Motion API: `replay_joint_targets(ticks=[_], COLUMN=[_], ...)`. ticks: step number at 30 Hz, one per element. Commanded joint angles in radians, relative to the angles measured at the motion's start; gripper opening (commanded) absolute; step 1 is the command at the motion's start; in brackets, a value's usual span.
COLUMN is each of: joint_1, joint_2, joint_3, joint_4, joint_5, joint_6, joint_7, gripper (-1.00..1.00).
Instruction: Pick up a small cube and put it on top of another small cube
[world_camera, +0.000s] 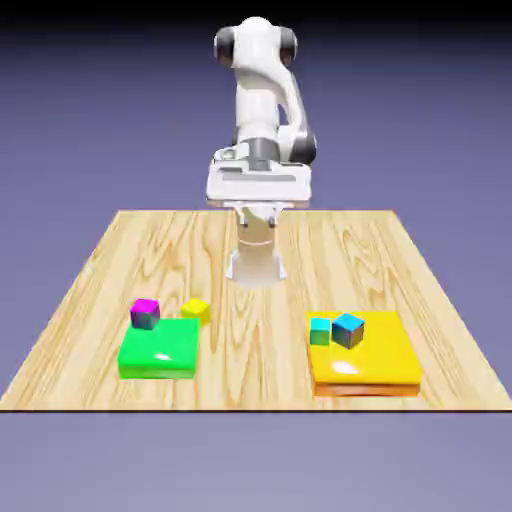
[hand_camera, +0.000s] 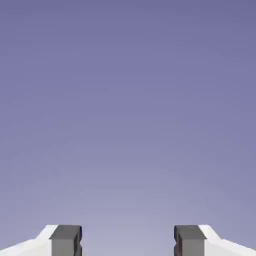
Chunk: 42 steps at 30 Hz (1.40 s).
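Here, we are viewing the white two-finger gripper hanging wide and empty at upper centre, the small yellow cube and small magenta-topped cube lying lower left.

We see the small yellow cube, plain, on the table near the green slab's far right corner. Magenta-topped cube, dark grey-teal sides, sits at the slab's far left corner; we can't tell whether it touches. Cubes apart, unstacked.

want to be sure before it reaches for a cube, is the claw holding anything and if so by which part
Nothing is held: the claw's grey tips stand apart with bare backdrop between them.
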<state>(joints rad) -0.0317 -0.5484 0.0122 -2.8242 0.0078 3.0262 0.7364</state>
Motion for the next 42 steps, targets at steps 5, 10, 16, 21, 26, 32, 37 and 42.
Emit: replay_joint_targets(ticks=[5,10,16,21,26,32,37,42], joint_1=[-0.181,-0.362,-0.580,-0.732,-0.693,-0.634,-0.613,-0.662], joint_2=[0.089,0.179,0.286,0.361,0.487,0.677,0.744,0.586], joint_3=[0.051,0.101,0.162,0.204,0.112,-0.026,-0.075,0.040], joint_4=[-0.059,-0.117,-0.188,-0.237,-0.215,-0.183,-0.171,-0.198], joint_5=[0.032,0.064,0.103,0.130,-0.044,-0.304,-0.397,-0.180], joint_6=[-0.045,-0.090,-0.143,-0.181,-0.077,0.080,0.136,0.005], joint_7=[-0.019,-0.038,-0.061,-0.077,0.044,0.225,0.290,0.139], gripper=[0.00,0.00,0.00,0.00,0.00,0.00,-1.00,-1.00])
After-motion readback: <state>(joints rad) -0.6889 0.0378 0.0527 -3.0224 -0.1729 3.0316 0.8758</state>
